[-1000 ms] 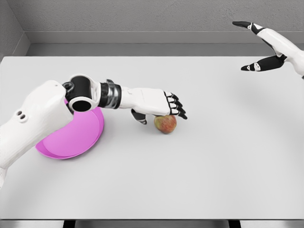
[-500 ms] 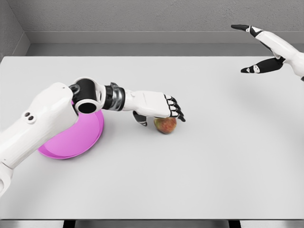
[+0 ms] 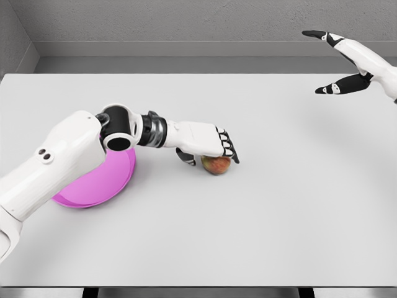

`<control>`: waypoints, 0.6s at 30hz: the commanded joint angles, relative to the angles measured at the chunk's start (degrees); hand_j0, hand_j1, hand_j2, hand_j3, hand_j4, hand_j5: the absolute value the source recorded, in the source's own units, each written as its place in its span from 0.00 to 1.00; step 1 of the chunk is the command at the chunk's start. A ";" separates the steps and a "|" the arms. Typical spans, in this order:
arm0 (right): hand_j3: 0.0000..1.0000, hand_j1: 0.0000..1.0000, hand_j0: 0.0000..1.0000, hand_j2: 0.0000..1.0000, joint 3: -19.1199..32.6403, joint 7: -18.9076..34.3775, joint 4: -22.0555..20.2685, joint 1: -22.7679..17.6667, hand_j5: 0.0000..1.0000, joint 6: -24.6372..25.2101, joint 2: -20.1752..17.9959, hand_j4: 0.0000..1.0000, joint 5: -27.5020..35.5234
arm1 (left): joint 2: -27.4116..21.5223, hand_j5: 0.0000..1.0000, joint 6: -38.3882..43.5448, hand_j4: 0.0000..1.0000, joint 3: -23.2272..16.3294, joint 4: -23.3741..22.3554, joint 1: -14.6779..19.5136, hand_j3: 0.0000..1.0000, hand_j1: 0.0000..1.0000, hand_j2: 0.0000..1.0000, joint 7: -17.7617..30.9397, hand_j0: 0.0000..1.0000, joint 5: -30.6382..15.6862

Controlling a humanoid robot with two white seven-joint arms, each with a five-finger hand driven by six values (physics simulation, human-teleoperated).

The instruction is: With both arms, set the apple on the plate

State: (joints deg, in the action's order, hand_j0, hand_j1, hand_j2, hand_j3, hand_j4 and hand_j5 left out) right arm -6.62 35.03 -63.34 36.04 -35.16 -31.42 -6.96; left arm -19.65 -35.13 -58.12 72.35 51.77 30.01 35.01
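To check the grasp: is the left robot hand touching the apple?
Touching. In the head view the left robot hand lies over the apple, no gap visible between them.

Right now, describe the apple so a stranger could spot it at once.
Start at the pink plate on the white table's left side. Follow the left hand rightwards from it; beneath the fingers sits the apple, small, round, reddish-yellow, the only fruit there.
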 commanded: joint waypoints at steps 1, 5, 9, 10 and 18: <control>1.00 1.00 1.00 1.00 0.03 -0.03 -0.03 0.00 1.00 0.16 -0.04 1.00 0.45 | -0.03 0.90 0.13 0.90 -0.32 -0.01 0.00 0.90 0.90 0.90 -0.03 0.90 -0.20; 1.00 1.00 1.00 1.00 0.03 -0.03 -0.21 0.09 1.00 0.16 -0.04 1.00 0.45 | -0.03 0.84 0.13 0.84 -0.32 -0.01 0.00 0.84 0.84 0.84 0.05 0.84 -0.20; 1.00 1.00 1.00 1.00 0.03 -0.03 -0.21 -0.09 1.00 0.16 -0.04 1.00 0.45 | 0.05 0.76 0.13 0.76 -0.41 -0.01 0.00 0.76 0.76 0.76 0.05 0.76 0.06; 1.00 1.00 1.00 1.00 -0.06 -0.03 -0.21 -0.17 1.00 0.16 0.05 1.00 0.45 | -0.03 0.76 0.13 0.76 -0.76 -0.10 0.00 0.76 0.76 0.76 0.05 0.76 0.06; 1.00 1.00 1.00 1.00 -0.23 -0.03 -0.30 -0.18 1.00 0.16 0.05 1.00 0.45 | 0.05 0.63 0.13 0.63 -1.46 -0.01 0.00 0.63 0.63 0.63 0.32 0.63 0.06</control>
State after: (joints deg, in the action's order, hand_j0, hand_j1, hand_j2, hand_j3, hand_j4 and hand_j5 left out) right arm -6.82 35.03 -63.59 35.86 -35.16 -31.35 -6.96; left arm -19.61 -35.00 -59.34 72.34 51.77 30.12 35.09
